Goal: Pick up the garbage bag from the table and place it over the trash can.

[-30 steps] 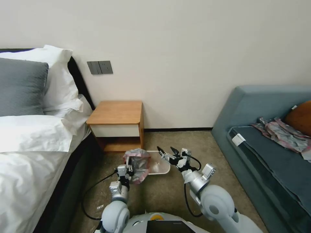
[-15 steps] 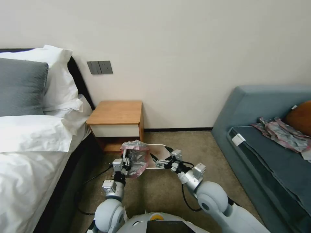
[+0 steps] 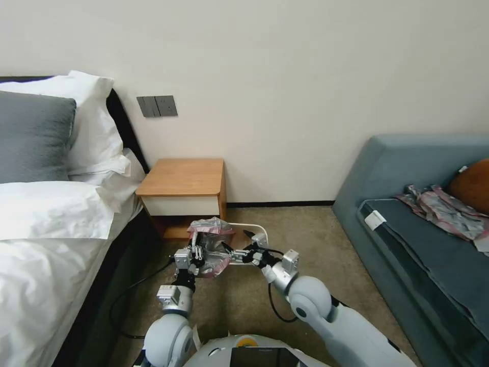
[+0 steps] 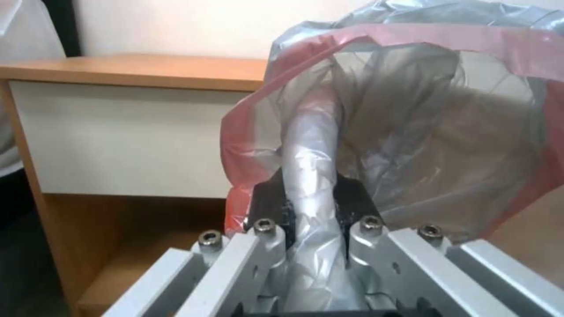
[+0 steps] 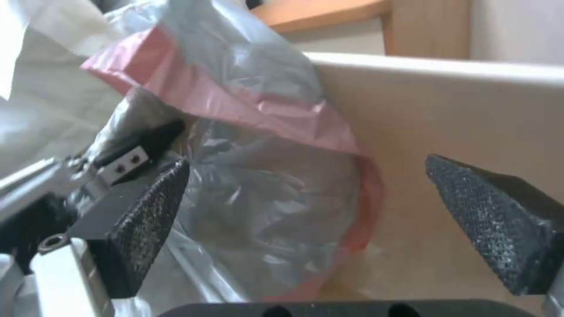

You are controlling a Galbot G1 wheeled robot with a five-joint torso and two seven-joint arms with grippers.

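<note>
The left gripper [image 3: 197, 253] is pinching the bag [image 3: 211, 243] at the bin's [image 3: 257, 228] left end. The right gripper [image 3: 235, 247], jaws wide, should be catching the pink rim squarely and spreading it rightward.

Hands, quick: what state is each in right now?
Left hand: closed on a bunched fold of the garbage bag.
Right hand: open, holding nothing, facing the bag's pink-edged mouth at the trash can.

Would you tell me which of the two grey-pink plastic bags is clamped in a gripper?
The garbage bag above the trash can, pinched by the left gripper; the other lies loose on the sofa.
</note>
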